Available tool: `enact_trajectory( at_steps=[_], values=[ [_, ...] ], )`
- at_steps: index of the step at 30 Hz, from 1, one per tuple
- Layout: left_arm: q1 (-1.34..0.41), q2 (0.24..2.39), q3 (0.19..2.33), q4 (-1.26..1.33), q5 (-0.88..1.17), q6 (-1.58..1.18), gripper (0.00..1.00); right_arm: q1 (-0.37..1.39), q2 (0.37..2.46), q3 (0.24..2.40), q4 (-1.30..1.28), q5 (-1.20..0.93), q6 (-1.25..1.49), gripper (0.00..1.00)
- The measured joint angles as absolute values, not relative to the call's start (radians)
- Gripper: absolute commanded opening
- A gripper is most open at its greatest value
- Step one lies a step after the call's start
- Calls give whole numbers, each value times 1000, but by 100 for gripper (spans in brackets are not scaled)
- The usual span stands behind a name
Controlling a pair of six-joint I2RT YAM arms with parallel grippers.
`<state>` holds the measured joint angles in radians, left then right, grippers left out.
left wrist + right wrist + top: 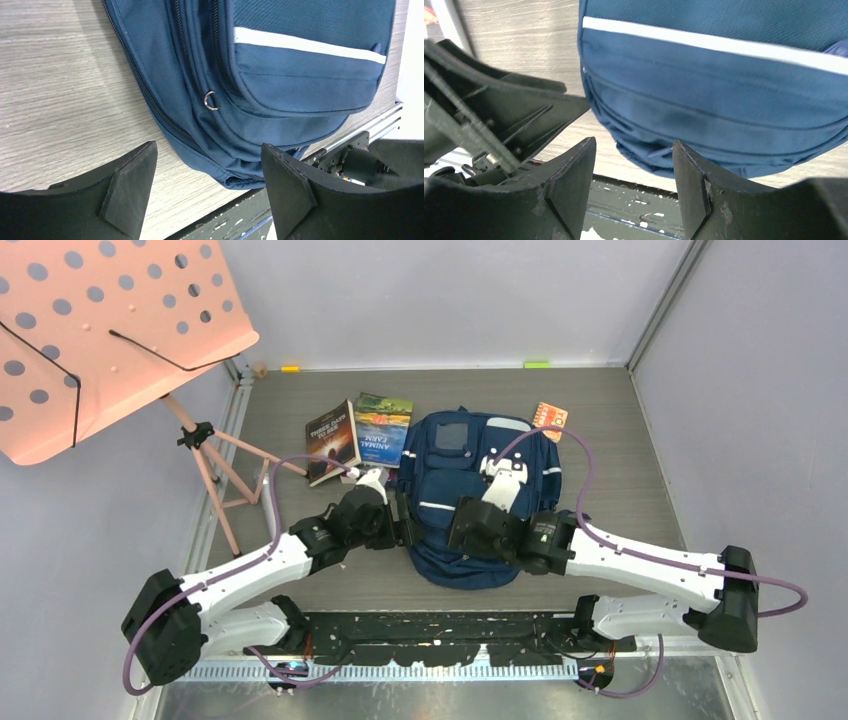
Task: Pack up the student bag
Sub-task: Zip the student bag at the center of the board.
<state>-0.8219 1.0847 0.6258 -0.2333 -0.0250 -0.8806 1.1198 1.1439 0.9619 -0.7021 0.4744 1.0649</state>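
Overhead, the bag [455, 475] lies mid-frame; left gripper [207, 150] and right gripper [634, 145] gape empty at its lower edge (only the left wrist view catches the metal zipper ring [210, 100]).

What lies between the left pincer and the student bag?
Only bare table, in the left wrist view, where the open left pincer faces a bottom corner of the student bag.

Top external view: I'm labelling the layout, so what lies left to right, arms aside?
pink music stand → dark book → green book → student bag → orange booklet
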Motion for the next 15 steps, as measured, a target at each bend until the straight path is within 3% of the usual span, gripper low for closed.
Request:
enact_trajectory(
  at_steps=[9,15],
  values=[
    [-809,1118,567,-167,17,-933,78,1307,1195,953,-770,611,1305,64],
    [-805,1179,545,-97,51,-958,65,1320,1266,904,-778,629,1379,58]
  ],
)
